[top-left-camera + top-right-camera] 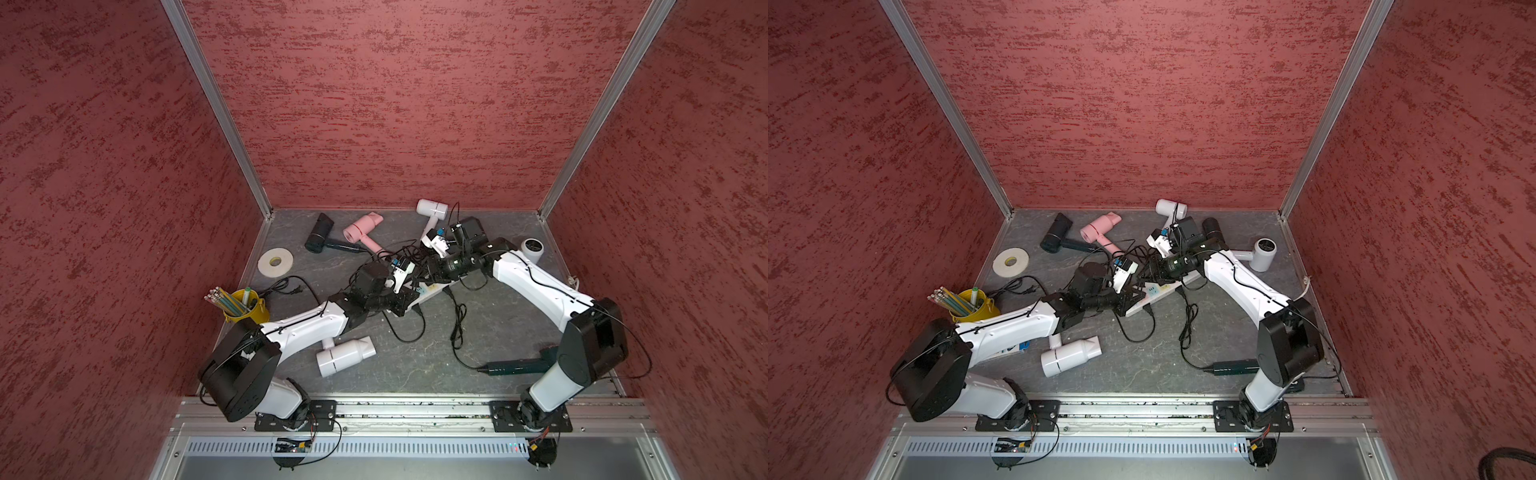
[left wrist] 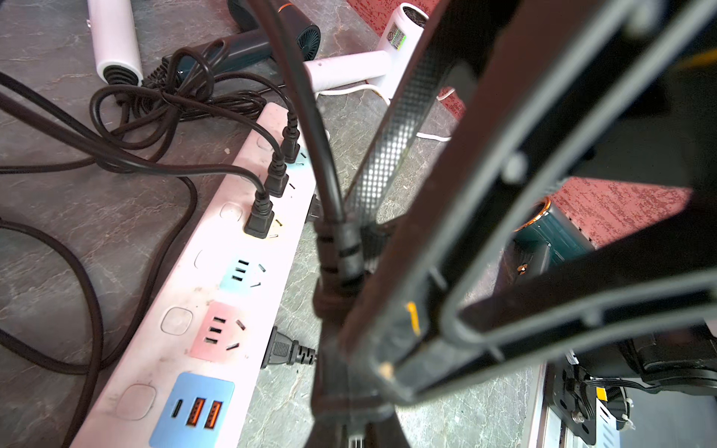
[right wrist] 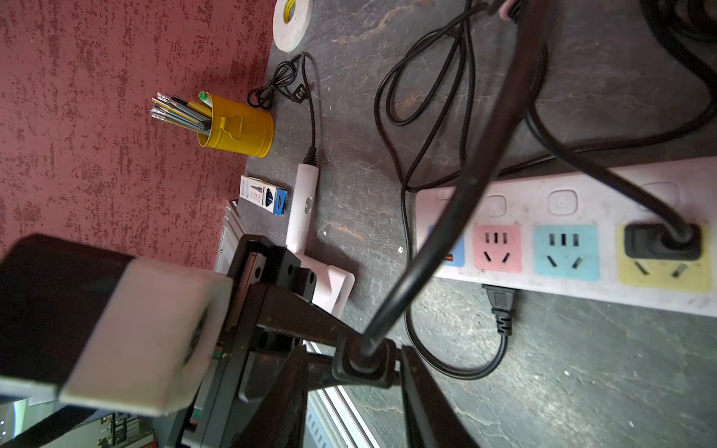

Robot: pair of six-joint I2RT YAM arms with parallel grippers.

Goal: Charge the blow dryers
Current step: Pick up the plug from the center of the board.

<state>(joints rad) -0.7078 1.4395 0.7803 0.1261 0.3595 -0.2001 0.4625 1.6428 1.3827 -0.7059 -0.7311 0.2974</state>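
The left gripper clamps a black plug near the power strip; right gripper straddles it, grip unclear. Both arms bury the strip from above; green blow dryer, lower right, half-hidden.

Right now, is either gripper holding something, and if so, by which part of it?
The left gripper is shut on a black plug, gripping its body, with the cord free. The right gripper stands open around it.
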